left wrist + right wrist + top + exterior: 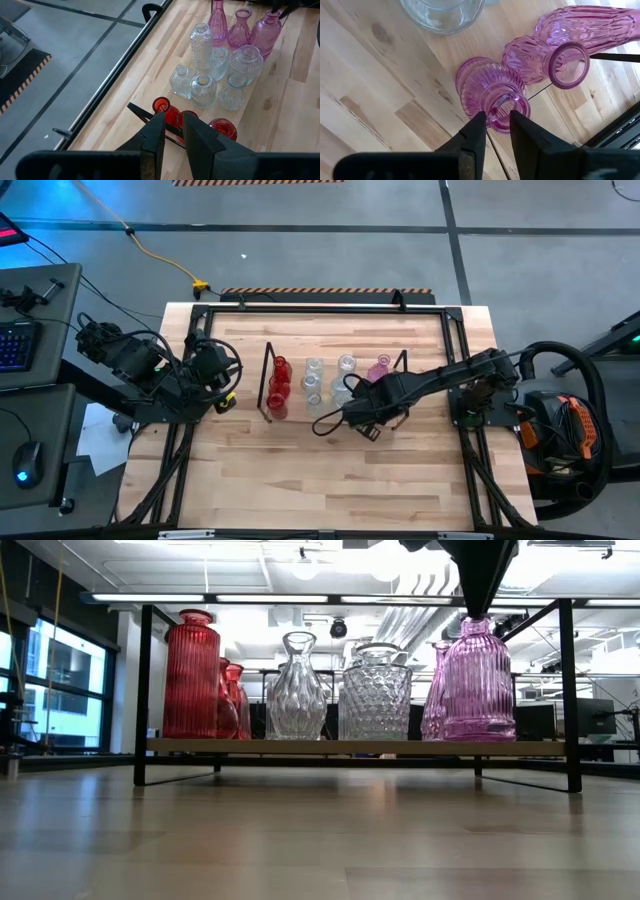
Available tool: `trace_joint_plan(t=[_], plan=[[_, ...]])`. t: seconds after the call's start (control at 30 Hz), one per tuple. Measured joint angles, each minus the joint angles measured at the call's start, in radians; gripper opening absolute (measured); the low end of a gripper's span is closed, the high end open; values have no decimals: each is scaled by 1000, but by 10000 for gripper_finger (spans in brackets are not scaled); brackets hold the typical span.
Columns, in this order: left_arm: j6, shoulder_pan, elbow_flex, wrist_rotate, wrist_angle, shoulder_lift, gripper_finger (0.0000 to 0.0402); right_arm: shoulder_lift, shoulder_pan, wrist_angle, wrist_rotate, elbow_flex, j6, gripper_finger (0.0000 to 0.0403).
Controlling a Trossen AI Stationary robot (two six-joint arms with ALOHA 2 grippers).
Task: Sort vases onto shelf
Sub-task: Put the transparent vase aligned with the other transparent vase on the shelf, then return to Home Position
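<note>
Your right hand (493, 125) pinches the rim of the front pink vase (487, 90) on the shelf (350, 747); pull away w/o letting go and it tips into the pink vase beside it; left hand (173, 127) is nearly closed, holding nothing, left of the red vases (186, 117).

In the low view, the right gripper (478, 608) is cut off by the top edge, so its arm goes unseen above the ribbed pink vase (478, 685). A second pink vase (436, 690) at its 9 o'clock is half hidden behind it. Smaller red vases (232, 700) hide partly behind the tall red vase (190, 675). From overhead, the right arm (420, 387) covers part of the shelf (268, 385), and the clear vases (314, 380) are too small to count.
</note>
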Motion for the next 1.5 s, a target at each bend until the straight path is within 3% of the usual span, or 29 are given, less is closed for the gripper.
trace_joint_plan(t=[0.67, 0.83, 0.93, 1.07, 1.3, 1.5], plan=[[-9, 0, 0, -11, 1, 0, 60, -1, 1, -23, 116, 209, -65, 67], [-17, -40, 0, -124, 4, -28, 60, -1, 41, -22, 280, 353, -105, 67], [-9, -57, 0, -121, -2, -77, 60, -4, 71, -20, 399, 458, -159, 67], [40, -66, 0, -107, -2, -152, 60, -61, 94, -20, 482, 532, -215, 67], [140, -76, -27, -134, 3, -303, 60, -282, 133, -22, 581, 419, -163, 67], [158, -76, -218, -107, 116, -454, 60, -504, 181, 52, 638, 142, -79, 67]])
